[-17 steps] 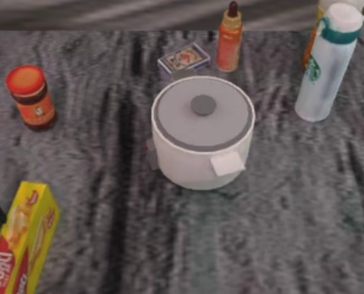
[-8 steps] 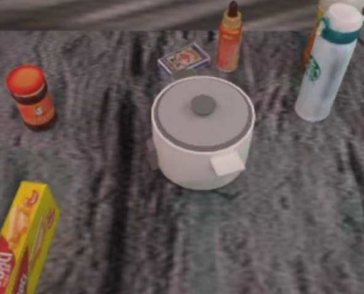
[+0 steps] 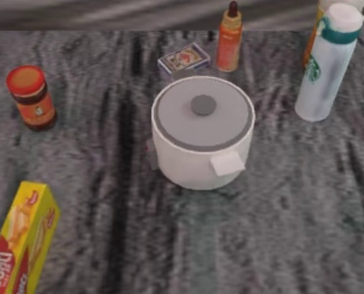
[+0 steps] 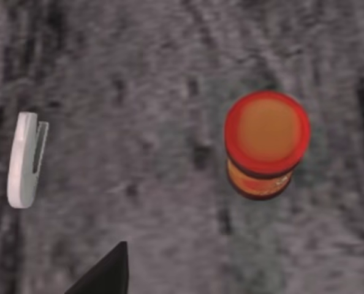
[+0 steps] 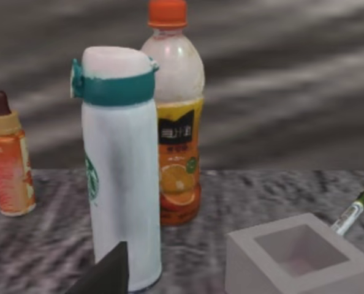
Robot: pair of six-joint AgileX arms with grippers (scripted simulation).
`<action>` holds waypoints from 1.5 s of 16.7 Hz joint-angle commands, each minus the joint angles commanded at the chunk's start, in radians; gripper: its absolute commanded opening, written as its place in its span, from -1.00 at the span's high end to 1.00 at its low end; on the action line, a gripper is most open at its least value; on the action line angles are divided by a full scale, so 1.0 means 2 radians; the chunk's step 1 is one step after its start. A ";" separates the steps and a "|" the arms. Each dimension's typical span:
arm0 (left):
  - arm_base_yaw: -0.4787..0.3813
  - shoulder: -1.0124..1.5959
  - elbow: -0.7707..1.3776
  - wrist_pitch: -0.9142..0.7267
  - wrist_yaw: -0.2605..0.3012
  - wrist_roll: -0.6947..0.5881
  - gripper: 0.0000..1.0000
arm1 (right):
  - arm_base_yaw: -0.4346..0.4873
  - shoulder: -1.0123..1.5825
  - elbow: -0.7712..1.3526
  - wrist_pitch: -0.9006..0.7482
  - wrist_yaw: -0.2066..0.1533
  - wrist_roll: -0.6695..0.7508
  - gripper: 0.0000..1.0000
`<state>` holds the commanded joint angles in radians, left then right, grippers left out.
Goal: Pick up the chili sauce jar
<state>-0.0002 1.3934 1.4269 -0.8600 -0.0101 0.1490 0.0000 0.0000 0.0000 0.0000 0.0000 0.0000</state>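
At the table's middle, a white pot [image 3: 202, 131]; chili sauce jar [image 3: 31, 97] near the left edge.
Upright and untouched, the jar sits below the left tool [image 4: 102, 275]; whether either tool, left or right [image 5: 105, 272], is clenched, I cannot tell.

Top view: looked steeply down on the table [image 3: 292, 245], edge to edge. Left wrist view: faced straight down, close above the chili sauce jar [image 4: 266, 142] near the table's left edge, shared with top view [image 3: 30, 96]. Right wrist view: low, level, toward the far right corner; shared the white flask [image 5: 121, 165].
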 joint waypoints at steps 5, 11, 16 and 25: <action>-0.003 0.258 0.253 -0.157 0.003 0.025 -1.00 | 0.000 0.000 0.000 0.000 0.000 0.000 -1.00; -0.007 0.506 0.507 -0.304 0.008 0.047 -1.00 | 0.000 0.000 0.000 0.000 0.000 0.000 -1.00; -0.009 0.619 0.622 -0.368 0.010 0.057 -1.00 | 0.000 0.000 0.000 0.000 0.000 0.000 -1.00; -0.007 0.627 0.624 -0.365 0.011 0.059 -1.00 | 0.000 0.000 0.000 0.000 0.000 0.000 -1.00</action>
<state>-0.0148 2.6482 2.6746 -1.5907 0.0110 0.2665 0.0000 0.0000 0.0000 0.0000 0.0000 0.0000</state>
